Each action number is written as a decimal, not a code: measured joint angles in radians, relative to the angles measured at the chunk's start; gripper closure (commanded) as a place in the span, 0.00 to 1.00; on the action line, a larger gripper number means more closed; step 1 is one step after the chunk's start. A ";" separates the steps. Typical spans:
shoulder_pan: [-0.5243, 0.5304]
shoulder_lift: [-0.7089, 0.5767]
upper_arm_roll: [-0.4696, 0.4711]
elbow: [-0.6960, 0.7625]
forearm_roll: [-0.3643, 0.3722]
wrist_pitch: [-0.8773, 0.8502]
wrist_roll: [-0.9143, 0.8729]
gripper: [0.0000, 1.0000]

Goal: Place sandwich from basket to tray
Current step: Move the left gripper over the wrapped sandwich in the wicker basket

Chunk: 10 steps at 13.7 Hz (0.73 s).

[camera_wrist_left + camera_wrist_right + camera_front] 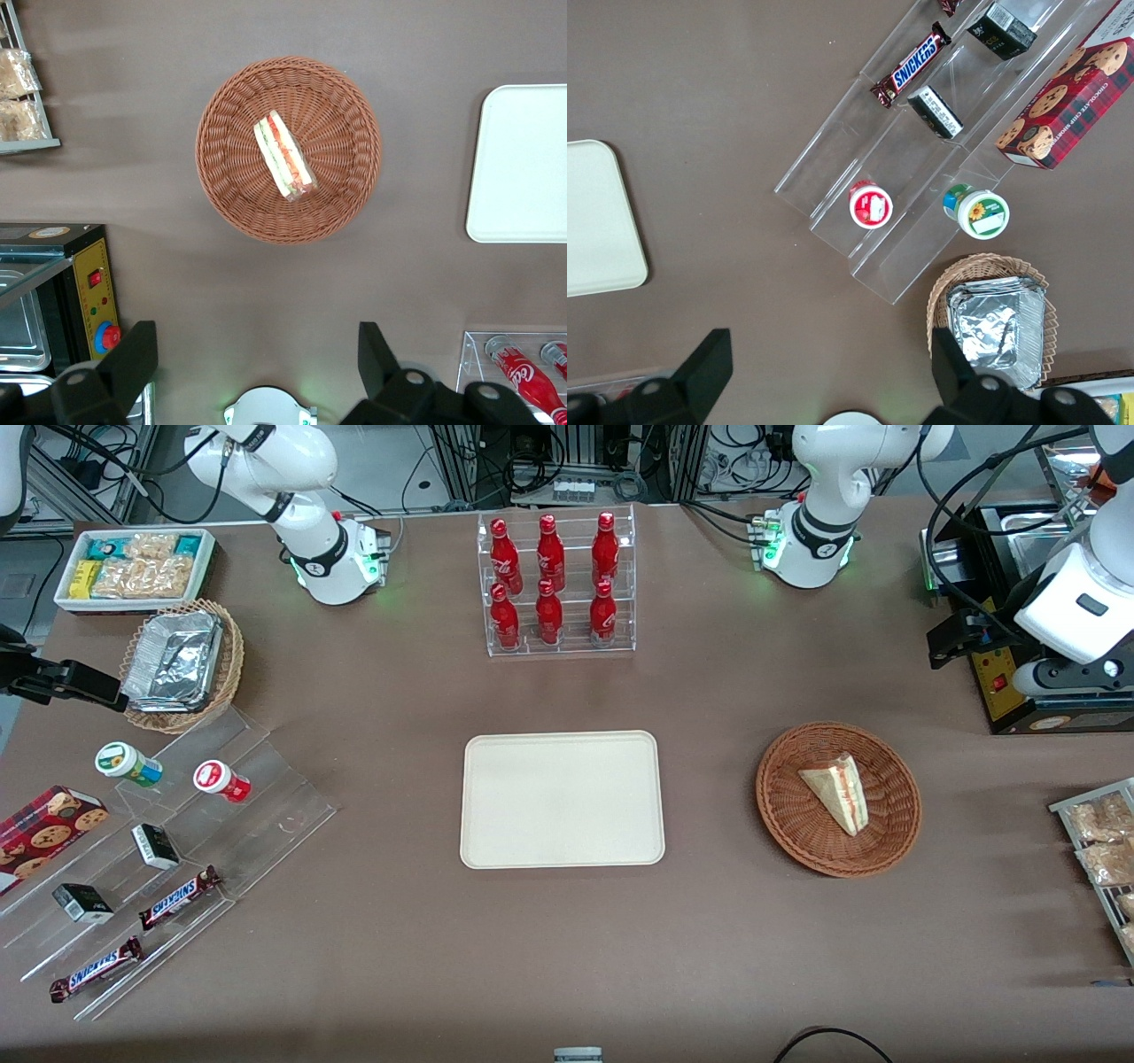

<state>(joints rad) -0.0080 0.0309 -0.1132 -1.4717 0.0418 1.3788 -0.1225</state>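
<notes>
1. The sandwich (284,157) lies near the middle of the basket (221,190), filling edge turned up, so it is easy to reach from above.
2. The gripper (257,367) hangs high over the surface (372,957) near the basket, fingers (133,363) spread wide and holding nothing.
3. The tray (562,798) sits bare beside the basket, toward the parked arm's end, ready to receive it.

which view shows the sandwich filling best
The left wrist view: it looks straight down on the sandwich in the basket, red and green layers plain, the open gripper high above the table beside it. The front view shows the wedge smaller. The right wrist view misses it.
</notes>
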 measured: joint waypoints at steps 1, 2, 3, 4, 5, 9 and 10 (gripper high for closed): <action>0.000 0.000 0.000 -0.001 0.000 -0.001 0.000 0.00; 0.000 0.000 0.000 -0.004 0.000 -0.001 0.000 0.00; 0.000 0.002 0.000 -0.007 0.000 0.000 0.000 0.00; 0.000 0.004 0.000 -0.017 0.000 0.002 0.000 0.00; 0.000 0.006 0.002 -0.038 0.000 0.017 0.000 0.00; 0.000 0.019 0.021 -0.234 0.000 0.268 -0.157 0.00; -0.001 0.025 0.022 -0.294 0.000 0.354 -0.214 0.00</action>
<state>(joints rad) -0.0086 0.0556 -0.0916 -1.7659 0.0421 1.7330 -0.3362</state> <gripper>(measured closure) 0.000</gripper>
